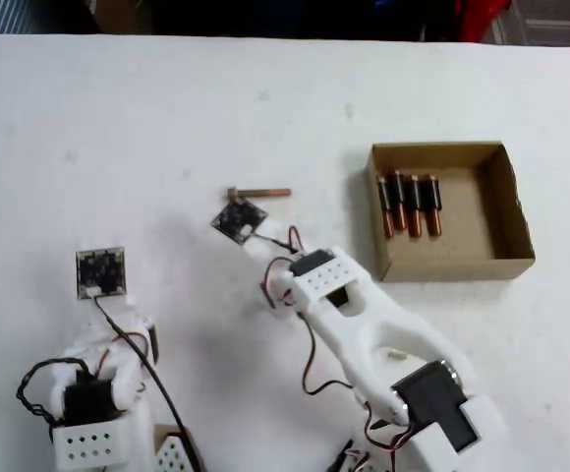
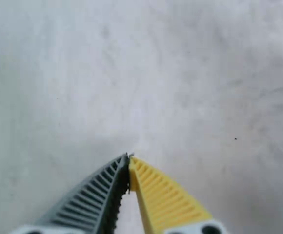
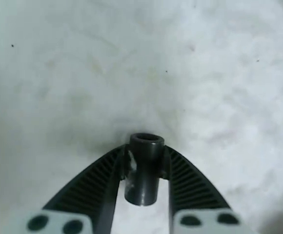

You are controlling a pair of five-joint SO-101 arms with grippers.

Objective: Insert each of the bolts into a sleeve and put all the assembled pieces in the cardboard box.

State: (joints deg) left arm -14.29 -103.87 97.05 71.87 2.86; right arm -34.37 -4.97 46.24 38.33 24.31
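Jaws, right: our right gripper (image 3: 145, 150) clamps the short black tubular sleeve (image 3: 142, 180) at mid-body.
Jaws, left: left gripper (image 2: 129, 160) is pinched together, empty.
Bolt: the coppery metal bolt (image 1: 258, 193) lies on the white table (image 1: 118, 118), left of the brown cardboard box (image 1: 521, 211).
Handling: we judge both light, rigid and smooth; keep the bore free.

High view: left arm (image 1: 93, 413) and right arm (image 1: 373, 329) both cut by the picture's lower edge. Loose bolt (image 1: 258, 193) on table (image 1: 118, 118): thread too small to read. Four assembled pieces (image 1: 410, 205) in cardboard box (image 1: 457, 265): bolt-sleeve seams blurred. Right wrist view: right gripper (image 3: 145, 148) jaws cover both flanks of the sleeve (image 3: 144, 170); jaw roots cut off.
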